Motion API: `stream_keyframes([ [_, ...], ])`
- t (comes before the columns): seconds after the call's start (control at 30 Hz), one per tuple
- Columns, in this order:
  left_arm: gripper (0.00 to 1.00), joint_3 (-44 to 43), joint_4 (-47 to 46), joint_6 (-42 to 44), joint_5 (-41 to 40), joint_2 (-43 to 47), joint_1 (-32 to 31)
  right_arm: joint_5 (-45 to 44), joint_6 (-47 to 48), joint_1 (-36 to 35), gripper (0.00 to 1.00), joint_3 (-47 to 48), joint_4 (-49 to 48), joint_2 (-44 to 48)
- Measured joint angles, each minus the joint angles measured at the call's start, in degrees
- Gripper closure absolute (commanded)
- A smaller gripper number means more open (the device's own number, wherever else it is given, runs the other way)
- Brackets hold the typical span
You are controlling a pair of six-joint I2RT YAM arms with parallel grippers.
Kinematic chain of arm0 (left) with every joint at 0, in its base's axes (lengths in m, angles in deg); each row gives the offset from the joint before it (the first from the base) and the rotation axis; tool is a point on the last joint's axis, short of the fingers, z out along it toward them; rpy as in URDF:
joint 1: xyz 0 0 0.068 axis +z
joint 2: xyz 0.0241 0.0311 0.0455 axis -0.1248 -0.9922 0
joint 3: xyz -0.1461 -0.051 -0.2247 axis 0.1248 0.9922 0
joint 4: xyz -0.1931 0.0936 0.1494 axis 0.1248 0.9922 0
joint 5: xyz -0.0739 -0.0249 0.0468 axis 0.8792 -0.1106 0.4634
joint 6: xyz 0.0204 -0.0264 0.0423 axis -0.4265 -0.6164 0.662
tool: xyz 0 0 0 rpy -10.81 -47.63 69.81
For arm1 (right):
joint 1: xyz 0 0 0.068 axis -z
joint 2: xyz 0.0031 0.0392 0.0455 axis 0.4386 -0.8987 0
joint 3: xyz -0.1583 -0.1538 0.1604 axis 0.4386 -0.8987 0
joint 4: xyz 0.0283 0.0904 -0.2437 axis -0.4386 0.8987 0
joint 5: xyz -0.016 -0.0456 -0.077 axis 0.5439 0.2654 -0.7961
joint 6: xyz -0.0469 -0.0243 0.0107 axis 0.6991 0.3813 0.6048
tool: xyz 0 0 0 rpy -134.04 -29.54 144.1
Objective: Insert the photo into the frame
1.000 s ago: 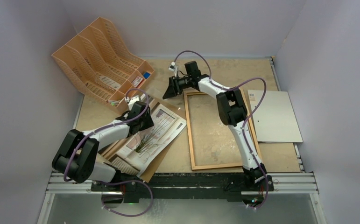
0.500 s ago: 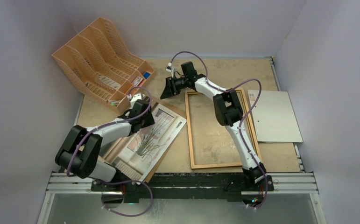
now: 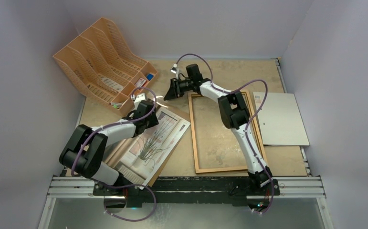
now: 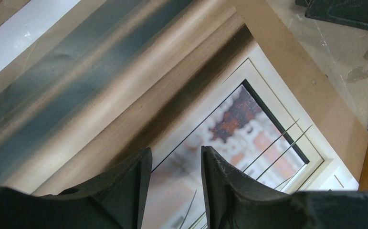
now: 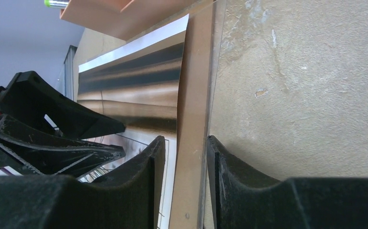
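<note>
The photo [image 3: 155,138] of a grassy potted plant lies face up on the brown backing panel [image 3: 165,160], left of the thin brown frame [image 3: 193,138], which lies flat with bare table inside it. My left gripper [image 3: 151,118] is low over the photo's far part. In its wrist view the jaws [image 4: 176,157] stand apart, with the print [image 4: 248,124] showing between them. My right gripper [image 3: 171,91] is at the panel's far corner. Its jaws [image 5: 185,143] stand either side of the panel's brown edge strip [image 5: 191,119], with a gap on one side.
An orange-tan file rack [image 3: 103,62] stands at the far left. A stiff pale grey-white sheet [image 3: 279,119] lies right of the frame. A blurred, glossy, dark-striped part of the print runs along the photo's left side. Grey walls enclose the table.
The left gripper has moved a little farther away over the photo, which now lies flatter. The right gripper has shifted slightly left.
</note>
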Motion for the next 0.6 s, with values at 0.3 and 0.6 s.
stream_keyframes([
  [0.3,0.57,-0.15,-2.58,-0.02,-0.31,-1.84,0.0,-3.41,1.92,-0.9,0.5,1.2,4.87,0.46],
  [0.6,0.57,-0.76,-4.39,-0.17,0.09,-3.1,0.0,-15.02,4.57,-3.56,0.45,8.02,15.82,-0.24],
])
